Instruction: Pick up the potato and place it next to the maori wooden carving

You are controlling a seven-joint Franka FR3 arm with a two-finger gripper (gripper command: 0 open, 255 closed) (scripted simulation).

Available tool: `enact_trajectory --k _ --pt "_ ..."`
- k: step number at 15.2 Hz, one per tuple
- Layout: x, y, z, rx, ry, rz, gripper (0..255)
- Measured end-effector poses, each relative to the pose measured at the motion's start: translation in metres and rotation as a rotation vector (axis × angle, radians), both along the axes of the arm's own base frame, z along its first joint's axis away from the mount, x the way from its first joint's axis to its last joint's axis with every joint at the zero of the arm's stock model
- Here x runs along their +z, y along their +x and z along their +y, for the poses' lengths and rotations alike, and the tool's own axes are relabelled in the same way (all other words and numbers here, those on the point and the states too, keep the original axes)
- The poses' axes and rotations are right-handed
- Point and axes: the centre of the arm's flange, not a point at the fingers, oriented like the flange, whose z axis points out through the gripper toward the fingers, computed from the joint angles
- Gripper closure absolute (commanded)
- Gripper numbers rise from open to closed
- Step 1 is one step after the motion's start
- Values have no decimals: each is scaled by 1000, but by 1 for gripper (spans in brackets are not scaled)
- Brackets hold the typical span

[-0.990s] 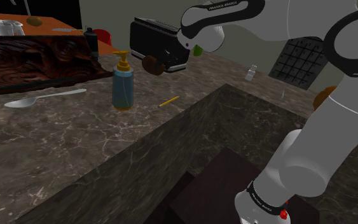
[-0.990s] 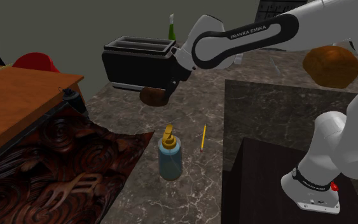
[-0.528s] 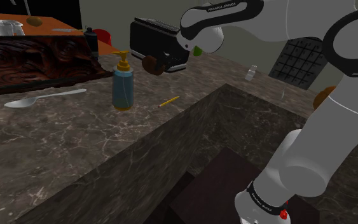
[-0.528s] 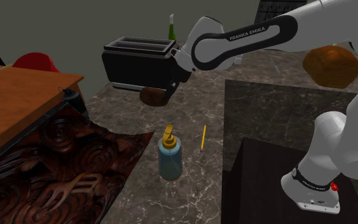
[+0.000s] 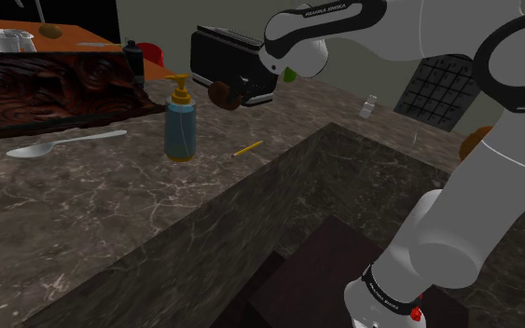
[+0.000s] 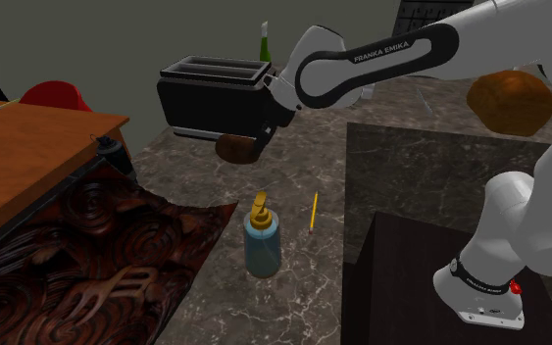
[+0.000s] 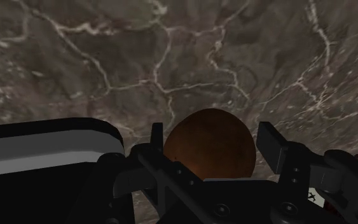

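A round brown potato [image 7: 209, 153] lies on the dark marble counter in front of a black toaster. My gripper [image 7: 210, 137] reaches down onto it, and its two black fingers [image 7: 156, 141] clasp the potato from both sides. The potato [image 5: 219, 94] shows in the shoulder view under the white forearm, with the gripper [image 5: 231, 96] on it. It sits close to the toaster's front in the second exterior view, potato [image 6: 232, 148] and gripper [image 6: 250, 144] together. The dark carved wooden panel [image 5: 50, 88] lies far off at the shoulder view's left, carving [image 6: 97, 255].
The toaster [image 6: 215, 93] stands right behind the potato. A blue soap dispenser [image 5: 179, 121], a spoon [image 5: 60, 144] and a thin yellow stick [image 5: 248, 147] lie on the counter. A raised dark marble block [image 5: 344, 205] sits by the stand. An orange-brown lump [image 6: 509, 98] rests behind the arm.
The forearm has shifted very slightly since a second ago. The potato sits at the same spot in front of the toaster, and the other things have not moved.
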Motion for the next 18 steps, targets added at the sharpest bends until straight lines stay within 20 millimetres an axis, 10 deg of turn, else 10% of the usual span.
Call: enact_trajectory --k 18 --pt "89 1 1 0 0 1 255"
